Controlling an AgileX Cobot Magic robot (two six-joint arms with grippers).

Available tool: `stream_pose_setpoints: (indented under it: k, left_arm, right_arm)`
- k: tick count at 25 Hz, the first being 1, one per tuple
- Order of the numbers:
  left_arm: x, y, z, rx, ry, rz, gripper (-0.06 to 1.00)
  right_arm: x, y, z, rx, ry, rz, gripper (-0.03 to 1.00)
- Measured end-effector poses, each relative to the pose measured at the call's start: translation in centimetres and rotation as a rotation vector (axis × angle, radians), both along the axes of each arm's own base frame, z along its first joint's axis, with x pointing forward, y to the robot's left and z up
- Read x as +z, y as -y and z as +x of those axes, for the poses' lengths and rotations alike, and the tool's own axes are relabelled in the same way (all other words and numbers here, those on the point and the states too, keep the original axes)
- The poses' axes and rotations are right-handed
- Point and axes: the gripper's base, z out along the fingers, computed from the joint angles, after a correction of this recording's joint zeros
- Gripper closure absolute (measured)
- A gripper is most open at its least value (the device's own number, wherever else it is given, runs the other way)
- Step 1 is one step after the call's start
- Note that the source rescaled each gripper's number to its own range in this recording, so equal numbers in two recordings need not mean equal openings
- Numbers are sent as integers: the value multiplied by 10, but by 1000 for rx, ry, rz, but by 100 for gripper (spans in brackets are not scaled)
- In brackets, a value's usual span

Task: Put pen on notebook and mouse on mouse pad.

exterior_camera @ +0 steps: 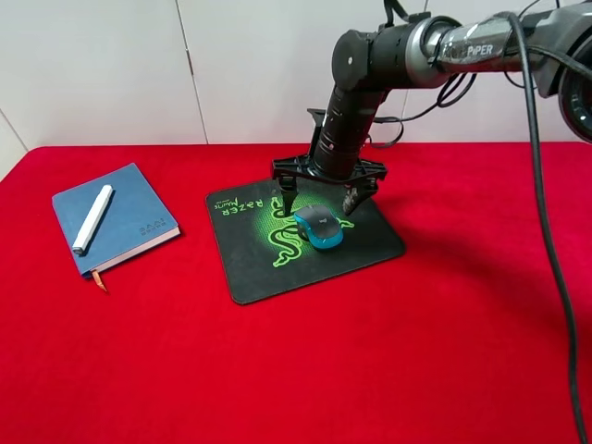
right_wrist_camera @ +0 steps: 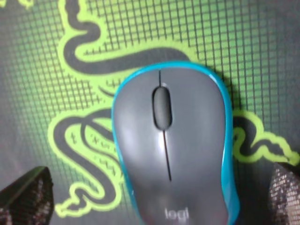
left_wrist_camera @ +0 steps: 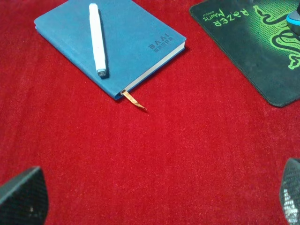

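Logitech mouse [exterior_camera: 319,226] sits on Razer mouse pad [exterior_camera: 248,268], right gripper [exterior_camera: 323,196] spread wide just above it, holding nothing. Looks light, hard, slick-topped; best pinched at teal sides. Pen [exterior_camera: 92,218] lies on notebook [exterior_camera: 139,217]. Left gripper [left_wrist_camera: 154,206] spread, empty.

The mouse [right_wrist_camera: 173,145] rests on the pad [right_wrist_camera: 262,42], over its green snake logo [right_wrist_camera: 89,136], between the two spread fingertips [right_wrist_camera: 28,197] of the right gripper [right_wrist_camera: 159,197], touching neither.
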Motion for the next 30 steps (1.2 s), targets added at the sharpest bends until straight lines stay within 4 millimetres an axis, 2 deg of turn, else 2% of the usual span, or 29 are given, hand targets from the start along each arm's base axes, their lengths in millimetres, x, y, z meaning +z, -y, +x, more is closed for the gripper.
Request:
stream_pose_setpoints:
  k: [5, 8, 13, 17, 20, 27, 30]
  left_arm:
    - [0, 0, 0, 0, 0, 0, -5]
    - [0, 0, 0, 0, 0, 0, -5]
    - [0, 0, 0, 0, 0, 0, -5]
    - [0, 0, 0, 0, 0, 0, -5]
    - [0, 0, 0, 0, 0, 0, -5]
    - [0, 0, 0, 0, 0, 0, -5]
    - [0, 0, 0, 0, 0, 0, -5]
  right_arm:
    - [38, 2, -6, 92, -18, -13, -3]
    - [64, 5, -10, 121, 27, 3, -3]
    - [118, 14, -26, 141, 131, 49, -3]
    - [148, 30, -51, 155, 178, 52, -3]
    - [162, 45, -74, 166, 194, 37, -3]
    - [188, 84, -134, 171, 239, 16, -3]
    - [193, 99, -160, 170, 250, 21, -3]
